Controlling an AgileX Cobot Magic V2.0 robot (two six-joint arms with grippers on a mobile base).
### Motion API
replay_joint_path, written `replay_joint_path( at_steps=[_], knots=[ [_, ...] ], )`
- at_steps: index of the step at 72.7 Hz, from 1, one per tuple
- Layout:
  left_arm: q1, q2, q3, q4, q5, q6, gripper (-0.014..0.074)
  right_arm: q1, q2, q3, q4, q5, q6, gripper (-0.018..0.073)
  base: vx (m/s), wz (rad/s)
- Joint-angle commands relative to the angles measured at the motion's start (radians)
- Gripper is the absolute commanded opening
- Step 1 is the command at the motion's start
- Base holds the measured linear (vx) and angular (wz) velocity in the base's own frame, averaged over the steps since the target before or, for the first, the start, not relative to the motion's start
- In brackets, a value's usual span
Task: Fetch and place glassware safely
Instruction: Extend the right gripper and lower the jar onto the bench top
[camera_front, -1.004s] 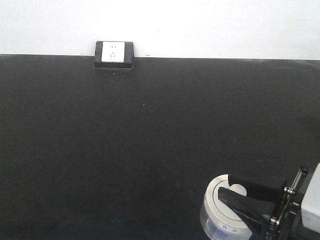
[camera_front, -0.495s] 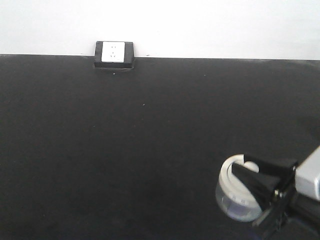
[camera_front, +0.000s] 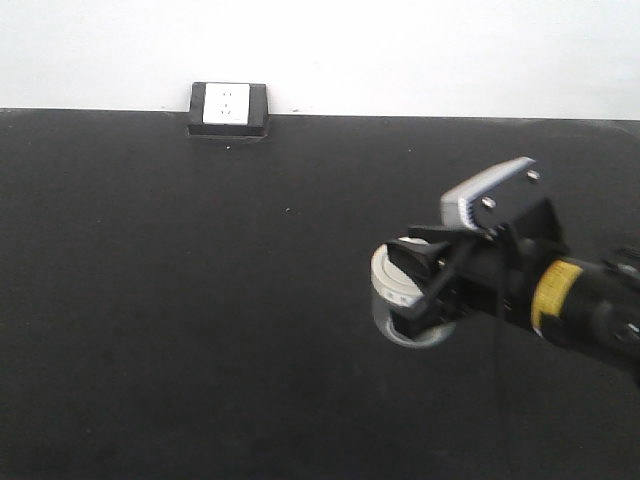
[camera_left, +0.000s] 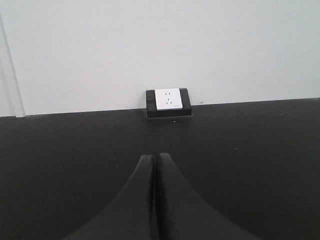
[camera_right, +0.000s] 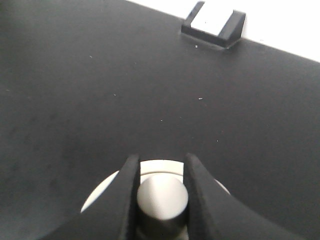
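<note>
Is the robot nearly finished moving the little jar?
About halfway. Fetched: the right tool is shut on the knob of the jar lid. In hand: the jar looks lifted and tilted above the black table. Left: setting it down gently and letting go.

**Three views, one landmark**

The front camera looks down from high across the table (camera_front: 200, 300) toward the wall (camera_front: 400, 50). The left wrist view sits low, facing the same wall. The right wrist view tilts down, apparently just above the jar (camera_right: 162, 200). All three show the box (camera_front: 228, 108).
</note>
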Motion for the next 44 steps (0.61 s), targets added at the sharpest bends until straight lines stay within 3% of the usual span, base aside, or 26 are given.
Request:
replay_joint_path(
  at_steps=[1, 13, 32, 44],
  knots=[
    [0.000, 0.016, -0.026, -0.008, -0.071, -0.005, -0.0007, -0.005, 0.072, -0.100, 0.133, -0.058, -0.122, -0.0001, 0.00, 0.00],
    [0.000, 0.016, -0.026, -0.008, -0.071, -0.005, -0.0007, -0.005, 0.213, -0.184, 0.358, -0.110, -0.350, -0.0001, 0.00, 0.00],
    [0.000, 0.016, -0.026, -0.008, -0.071, -0.005, -0.0007, -0.005, 0.383, -0.193, 0.783, -0.321, -0.697, -0.0001, 0.00, 0.00],
    [0.000, 0.016, -0.026, -0.008, -0.071, -0.005, -0.0007, -0.005, 0.467, -0.193, 0.894, -0.426, -0.797, -0.0001, 0.00, 0.00]
  ],
)
